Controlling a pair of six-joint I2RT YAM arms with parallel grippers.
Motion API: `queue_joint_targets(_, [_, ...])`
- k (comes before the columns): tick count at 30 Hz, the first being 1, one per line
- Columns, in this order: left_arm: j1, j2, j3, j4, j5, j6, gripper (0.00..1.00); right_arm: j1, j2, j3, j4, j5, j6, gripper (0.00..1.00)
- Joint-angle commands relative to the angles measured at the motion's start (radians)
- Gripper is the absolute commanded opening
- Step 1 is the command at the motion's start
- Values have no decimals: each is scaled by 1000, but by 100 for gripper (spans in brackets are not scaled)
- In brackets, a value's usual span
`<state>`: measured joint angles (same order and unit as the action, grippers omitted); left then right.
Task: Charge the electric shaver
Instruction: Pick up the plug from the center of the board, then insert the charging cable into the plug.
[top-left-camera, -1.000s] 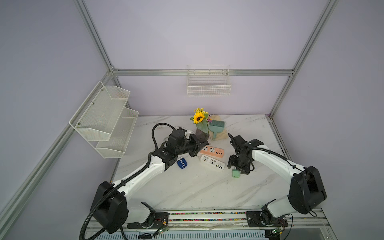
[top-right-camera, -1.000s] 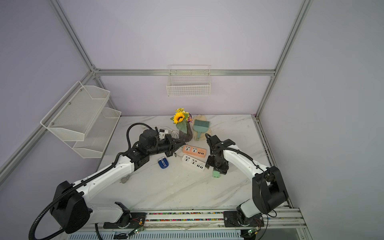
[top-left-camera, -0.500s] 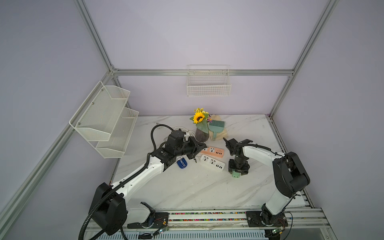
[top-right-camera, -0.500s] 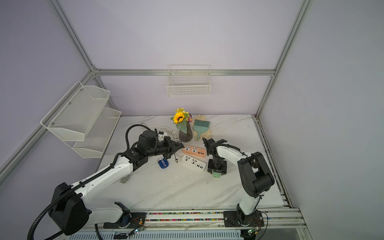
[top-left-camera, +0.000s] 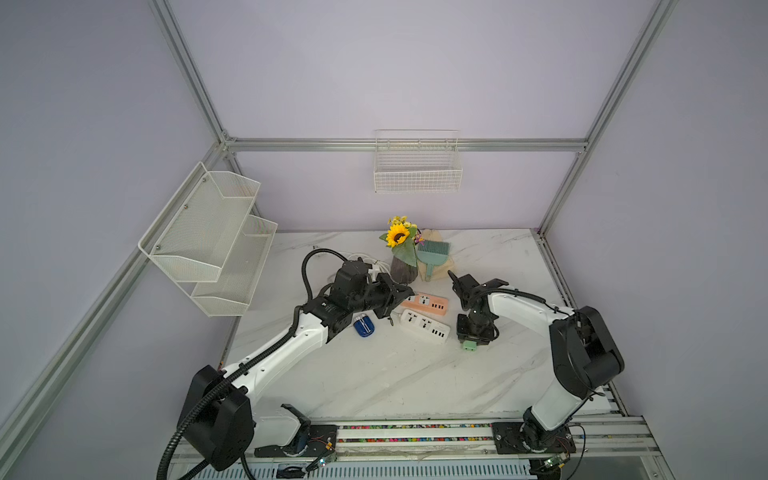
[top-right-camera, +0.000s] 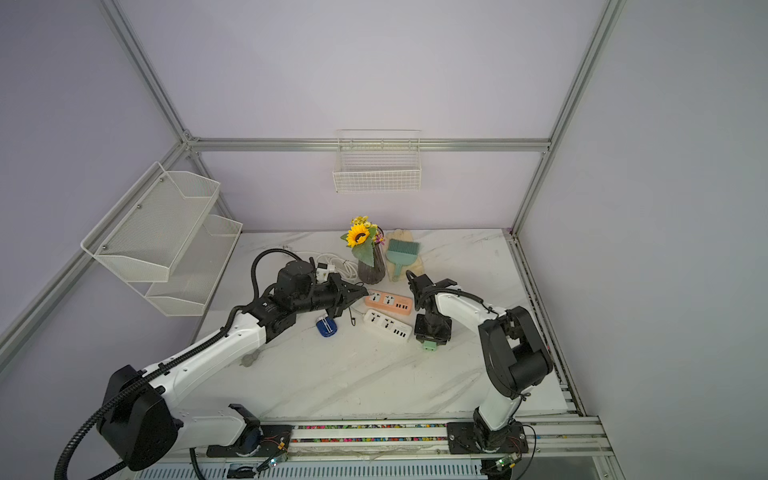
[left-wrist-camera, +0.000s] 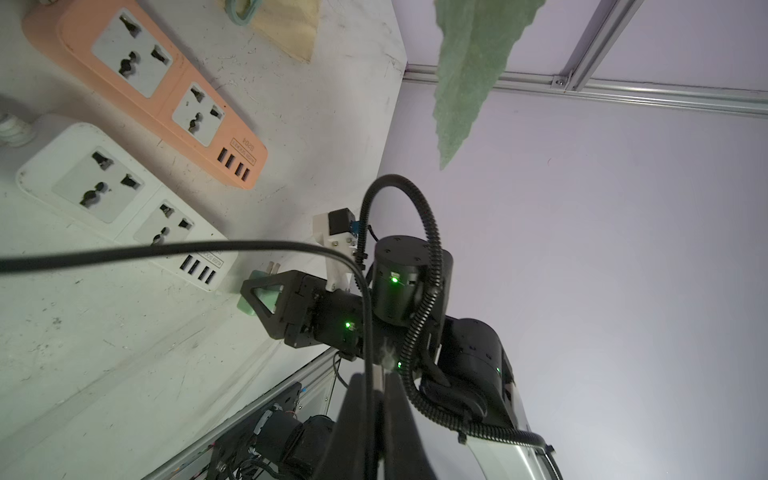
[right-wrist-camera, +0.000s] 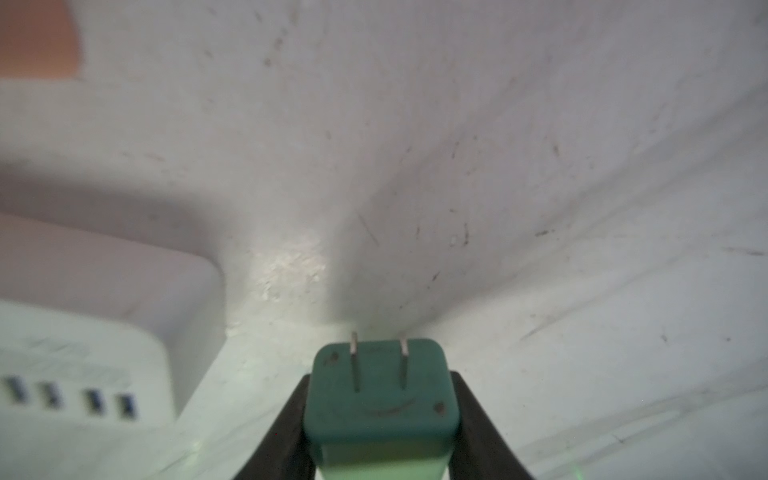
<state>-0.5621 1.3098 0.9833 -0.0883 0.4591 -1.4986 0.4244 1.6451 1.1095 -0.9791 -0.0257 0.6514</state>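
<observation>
Right gripper (top-left-camera: 476, 335): pointed down, fingers (right-wrist-camera: 478, 415) pressed against both sides of mint-green plug adapter (right-wrist-camera: 380, 399). Adapter seen low on table (top-left-camera: 374, 374), just beside USB end of white power strip (top-left-camera: 424, 326). Left gripper (top-left-camera: 405, 293): pinched together on thin black cable (left-wrist-camera: 166, 251), held over near end of orange power strip (top-left-camera: 426, 302). Electric shaver (top-left-camera: 365, 326): laid flat on table beneath left wrist, near white power strip, touched by neither gripper.
</observation>
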Motion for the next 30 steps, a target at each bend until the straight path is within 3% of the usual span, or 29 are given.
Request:
queue_joint_targets(1, [7,-40,28,87,-43,7,0,-11,-168,101,33,-91,174,14])
queue_joint_targets(4, [7,-40,39,161,-82,-27,0,-12,-305,104,202,-174,390,11])
queue_joint_targets(8, [6,-25,51,309,-122,-71,0,-12,-487,-117,755,-209,738,11])
queue_joint_targets(11, [-1,-8,64,406,-140,-63,0,-12,-514,-242,1060,-198,936,11])
queue_joint_targets(17, [-25,28,51,637,-123,-39,0,-10,-478,-218,1293,-210,982,8])
queue_joint_targets(23, [-49,38,75,646,-126,41,0,-9,-449,-210,1457,-204,1025,7])
queue_joint_targets(30, [-72,94,113,688,-153,1,0,2,-432,-214,1526,-218,1025,7])
